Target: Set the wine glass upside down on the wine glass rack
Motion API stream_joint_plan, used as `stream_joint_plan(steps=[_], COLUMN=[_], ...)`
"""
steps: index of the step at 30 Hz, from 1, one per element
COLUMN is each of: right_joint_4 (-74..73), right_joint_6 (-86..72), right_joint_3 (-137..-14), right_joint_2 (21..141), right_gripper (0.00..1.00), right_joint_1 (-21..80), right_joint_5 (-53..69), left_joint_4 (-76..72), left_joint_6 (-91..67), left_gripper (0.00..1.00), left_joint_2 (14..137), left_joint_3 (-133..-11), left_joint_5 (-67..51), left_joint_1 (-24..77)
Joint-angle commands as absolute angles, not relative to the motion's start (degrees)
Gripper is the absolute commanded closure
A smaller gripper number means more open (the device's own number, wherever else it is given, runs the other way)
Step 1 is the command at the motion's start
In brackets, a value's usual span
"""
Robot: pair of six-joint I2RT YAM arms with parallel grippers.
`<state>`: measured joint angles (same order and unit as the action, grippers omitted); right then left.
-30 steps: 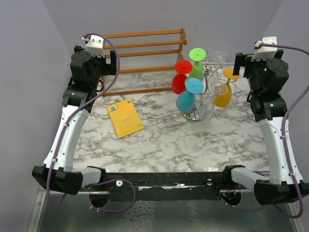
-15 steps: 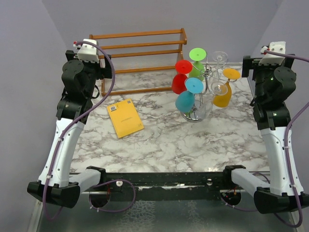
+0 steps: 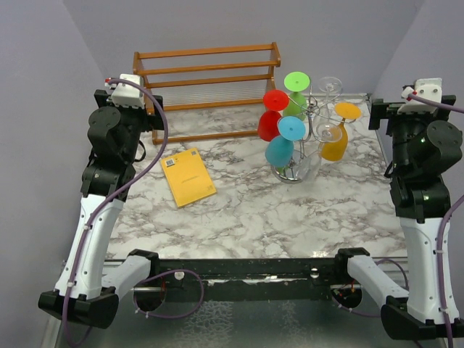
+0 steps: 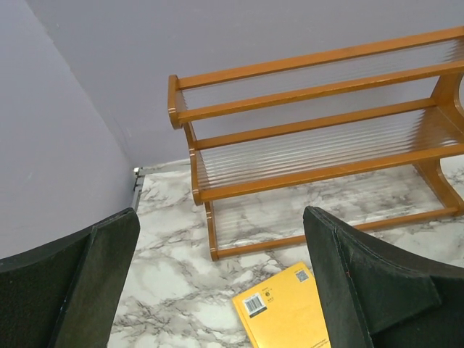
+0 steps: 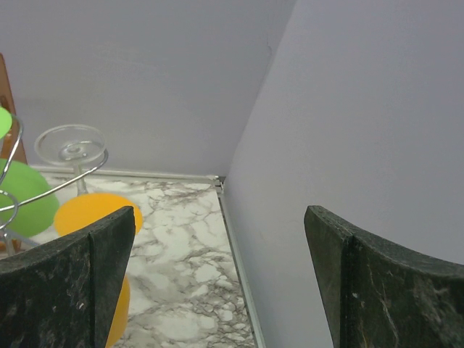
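The wine glass rack (image 3: 310, 116) stands on its shiny disc base (image 3: 299, 174) at the back right of the marble table. Several wine glasses hang upside down from its wire arms: red (image 3: 271, 116), green (image 3: 296, 93), blue (image 3: 280, 148), orange (image 3: 336, 142) and two clear ones (image 3: 330, 87). The right wrist view shows a clear glass's foot (image 5: 71, 145) and the orange foot (image 5: 87, 212) at its left. My left gripper (image 4: 217, 217) is open and empty above the table's back left. My right gripper (image 5: 219, 214) is open and empty by the right wall.
A brown wooden slatted shelf (image 3: 206, 87) stands at the back left against the wall. A yellow booklet (image 3: 187, 176) lies flat in front of it. Grey walls close in the table's left and right sides, and a metal edge strip (image 5: 235, 246) runs along the right wall.
Both arms have drawn outward and back: the left one to the left, the right one to the right, away from the rack. The glasses and the booklet have not moved.
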<state>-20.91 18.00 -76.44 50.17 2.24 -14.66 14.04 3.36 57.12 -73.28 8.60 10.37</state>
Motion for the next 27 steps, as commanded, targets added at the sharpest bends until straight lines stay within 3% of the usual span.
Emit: stream_joint_plan(steps=[1,16,27], right_joint_4=[-25.02,-29.12,-30.67], right_joint_6=[16.27,13.35,11.81], right_joint_3=[-73.39,-71.67,-74.88], right_joint_2=[46.97,45.31,47.8], right_gripper=[0.0,0.0,0.0], right_joint_1=[1.58,-2.61,-3.08], right_joint_5=[-10.29,-4.43,-8.04], left_joint_4=[14.53,17.89,20.98], left_joint_6=[3.69,4.12,3.9], left_gripper=[0.01,0.01,0.01], left_joint_2=[53.95,52.19,53.21], left_joint_3=[-71.21,-69.32,-72.46], left_joint_5=[6.52,5.0,3.77], left_joint_1=[8.8,5.66,4.01])
